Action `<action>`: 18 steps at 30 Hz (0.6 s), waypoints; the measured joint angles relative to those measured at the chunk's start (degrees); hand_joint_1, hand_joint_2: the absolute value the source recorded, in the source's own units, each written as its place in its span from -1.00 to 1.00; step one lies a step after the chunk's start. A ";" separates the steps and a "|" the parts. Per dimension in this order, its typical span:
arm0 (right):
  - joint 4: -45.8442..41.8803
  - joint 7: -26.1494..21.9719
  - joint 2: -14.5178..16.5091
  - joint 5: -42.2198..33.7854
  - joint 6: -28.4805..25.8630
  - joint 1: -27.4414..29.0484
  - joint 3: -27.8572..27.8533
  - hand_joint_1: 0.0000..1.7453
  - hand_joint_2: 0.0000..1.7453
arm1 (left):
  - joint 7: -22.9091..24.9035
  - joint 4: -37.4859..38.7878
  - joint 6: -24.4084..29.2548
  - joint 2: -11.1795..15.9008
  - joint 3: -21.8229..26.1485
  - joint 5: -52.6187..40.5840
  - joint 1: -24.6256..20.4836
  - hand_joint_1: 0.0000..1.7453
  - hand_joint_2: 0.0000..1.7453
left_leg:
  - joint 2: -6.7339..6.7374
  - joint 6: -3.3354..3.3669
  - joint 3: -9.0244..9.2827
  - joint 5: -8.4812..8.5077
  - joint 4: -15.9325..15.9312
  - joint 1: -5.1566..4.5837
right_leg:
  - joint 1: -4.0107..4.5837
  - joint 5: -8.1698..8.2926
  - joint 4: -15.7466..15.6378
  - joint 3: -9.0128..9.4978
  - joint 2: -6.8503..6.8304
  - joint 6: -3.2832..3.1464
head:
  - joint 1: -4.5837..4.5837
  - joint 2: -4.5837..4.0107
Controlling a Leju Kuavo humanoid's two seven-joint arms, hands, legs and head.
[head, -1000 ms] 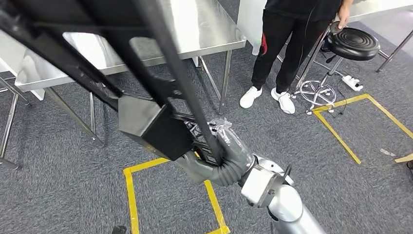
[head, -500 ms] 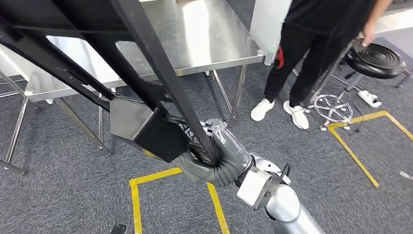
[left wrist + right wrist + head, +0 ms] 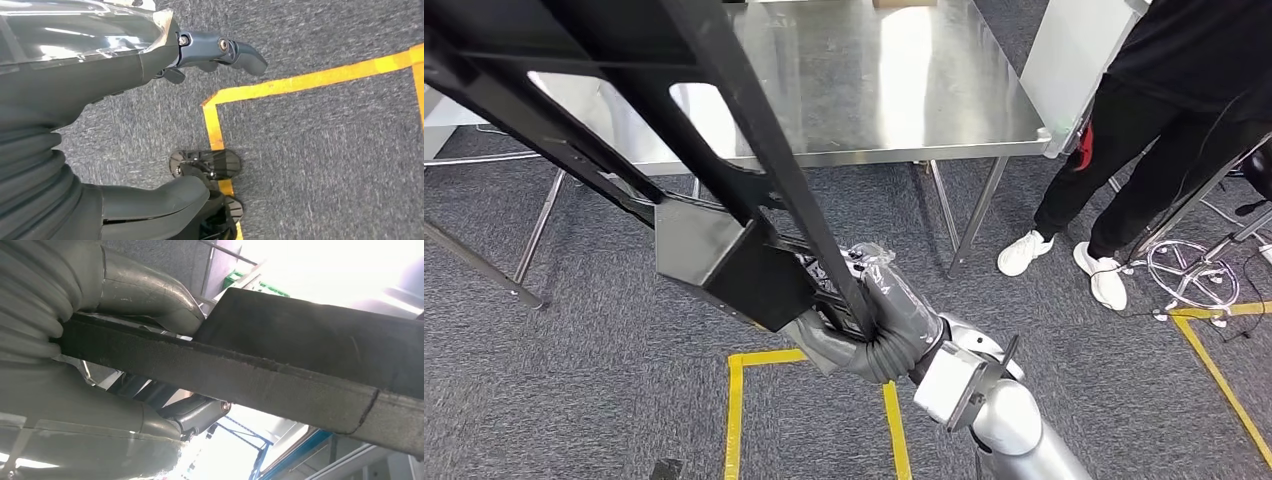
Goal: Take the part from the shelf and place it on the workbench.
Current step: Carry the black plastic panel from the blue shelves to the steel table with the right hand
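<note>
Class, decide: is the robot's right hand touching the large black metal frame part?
Touching. In the right wrist view the right hand wraps the black metal frame part; the head view shows the same grip.

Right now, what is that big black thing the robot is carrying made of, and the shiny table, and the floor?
The black part looks like painted or coated metal: flat bars and a folded, matte box section. Its edge looks rough and grainy close up, so I'm not certain. The workbench looks like stainless steel, with mirror-like glare. The floor looks like grey carpet, fuzzy and speckled, with yellow tape.
</note>
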 joint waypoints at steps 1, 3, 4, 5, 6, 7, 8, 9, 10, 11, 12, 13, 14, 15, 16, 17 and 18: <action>0.00 -0.01 0.12 -0.03 0.00 -0.08 -0.01 1.00 1.00 | 0.00 0.00 0.03 0.00 -0.01 0.02 0.08 -1.00 1.00 | 0.64 -0.08 0.12 0.08 -0.19 -0.08 | 0.00 0.04 -0.10 0.01 -0.11 -0.22 | -0.13 0.00; 0.00 -0.04 0.31 -0.08 0.00 -0.18 -0.01 1.00 1.00 | -0.02 0.00 0.05 0.04 -0.02 0.04 0.11 -1.00 1.00 | 1.97 0.46 0.49 0.03 -0.37 -0.28 | -0.02 0.00 -0.25 0.28 -0.21 -0.42 | -0.31 0.00; 0.00 -0.05 0.34 -0.09 0.00 -0.19 -0.02 1.00 1.00 | -0.04 0.00 0.05 0.01 -0.02 0.04 0.09 -1.00 1.00 | 2.22 0.76 0.71 0.07 -0.57 -0.38 | 0.18 -0.13 -0.23 0.34 -0.18 -0.38 | -0.38 0.00; 0.00 -0.05 0.36 -0.08 0.00 -0.23 -0.02 1.00 1.00 | -0.05 0.01 0.05 0.02 -0.02 0.04 0.08 -1.00 1.00 | 2.23 0.92 0.78 0.02 -0.57 -0.36 | 0.21 -0.15 -0.22 0.50 -0.20 -0.43 | -0.33 0.00; 0.00 -0.05 0.38 -0.06 0.00 -0.24 -0.01 1.00 1.00 | -0.05 0.01 0.05 0.02 -0.02 0.04 0.08 -1.00 1.00 | 2.30 0.84 0.80 0.06 -0.62 -0.35 | 0.27 -0.16 -0.22 0.51 -0.20 -0.45 | -0.28 0.00; 0.00 -0.05 0.39 -0.07 0.00 -0.24 -0.02 1.00 1.00 | -0.07 0.01 0.03 0.02 -0.02 0.03 0.07 -1.00 1.00 | 2.33 0.77 0.81 0.07 -0.65 -0.33 | 0.29 -0.16 -0.21 0.49 -0.19 -0.46 | -0.30 0.00; 0.00 -0.04 0.39 -0.07 0.00 -0.24 -0.02 1.00 1.00 | -0.09 0.01 -0.06 0.02 -0.02 0.03 0.06 -1.00 1.00 | 2.35 0.76 0.82 0.08 -0.67 -0.30 | 0.32 -0.17 -0.21 0.48 -0.18 -0.47 | -0.30 0.00; 0.00 -0.04 0.39 -0.07 0.00 -0.24 -0.02 1.00 1.00 | -0.13 0.01 -0.26 0.03 -0.02 0.02 0.05 -1.00 1.00 | 2.35 0.74 0.82 0.08 -0.68 -0.28 | 0.35 -0.18 -0.20 0.47 -0.18 -0.49 | -0.29 0.00; 0.00 -0.04 0.39 -0.06 0.00 -0.24 -0.03 1.00 1.00 | -0.20 0.01 -0.56 0.03 -0.02 0.02 0.05 -1.00 1.00 | 2.35 0.70 0.82 0.08 -0.69 -0.27 | 0.37 -0.20 -0.19 0.46 -0.19 -0.51 | -0.30 0.00; 0.00 -0.04 0.39 -0.05 0.00 -0.24 -0.03 1.00 1.00 | -0.27 0.01 -0.88 0.03 -0.02 0.02 0.05 -1.00 1.00 | 2.35 0.65 0.81 0.07 -0.70 -0.27 | 0.38 -0.22 -0.19 0.46 -0.19 -0.54 | -0.29 0.00; 0.00 -0.04 0.39 -0.05 0.00 -0.24 -0.03 1.00 1.00 | -0.36 0.01 -1.20 0.03 -0.02 0.03 0.05 -1.00 1.00 | 2.35 0.54 0.81 0.05 -0.71 -0.26 | 0.39 -0.24 -0.18 0.46 -0.19 -0.56 | -0.30 0.00; 0.00 -0.04 0.38 -0.04 0.00 -0.24 -0.04 1.00 1.00 | -0.43 0.01 -1.47 0.02 -0.02 0.03 0.05 -1.00 1.00 | 2.35 0.45 0.80 0.03 -0.72 -0.27 | 0.40 -0.27 -0.18 0.46 -0.19 -0.58 | -0.30 0.00; 0.00 -0.04 0.39 -0.04 0.00 -0.24 -0.04 1.00 1.00 | -0.48 0.01 -1.65 0.02 -0.02 0.04 0.05 -1.00 1.00 | 2.36 0.36 0.80 0.01 -0.73 -0.27 | 0.40 -0.29 -0.18 0.46 -0.19 -0.60 | -0.30 0.00; 0.00 -0.04 0.39 -0.04 0.00 -0.24 -0.04 1.00 1.00 | -0.52 0.01 -1.79 0.02 -0.02 0.04 0.04 -1.00 1.00 | 2.36 0.29 0.79 -0.01 -0.74 -0.27 | 0.39 -0.30 -0.19 0.46 -0.19 -0.60 | -0.30 0.00; 0.00 -0.03 0.39 -0.04 0.00 -0.24 -0.04 1.00 1.00 | -0.54 0.01 -1.87 0.03 -0.02 0.05 0.04 -1.00 1.00 | 2.36 0.27 0.78 -0.02 -0.74 -0.28 | 0.38 -0.31 -0.20 0.46 -0.19 -0.61 | -0.30 0.00; 0.00 -0.03 0.39 -0.04 0.00 -0.24 -0.04 1.00 1.00 | -0.56 0.01 -1.97 0.04 -0.02 0.05 0.04 -1.00 1.00 | 2.35 0.26 0.76 -0.03 -0.74 -0.29 | 0.36 -0.31 -0.21 0.45 -0.20 -0.60 | -0.30 0.00; 0.01 -0.02 0.39 -0.03 0.00 -0.24 -0.04 1.00 1.00 | -0.58 0.01 -2.07 0.05 -0.02 0.06 0.04 -1.00 1.00 | 2.35 0.25 0.75 -0.03 -0.74 -0.30 | 0.34 -0.31 -0.22 0.45 -0.20 -0.60 | -0.30 0.00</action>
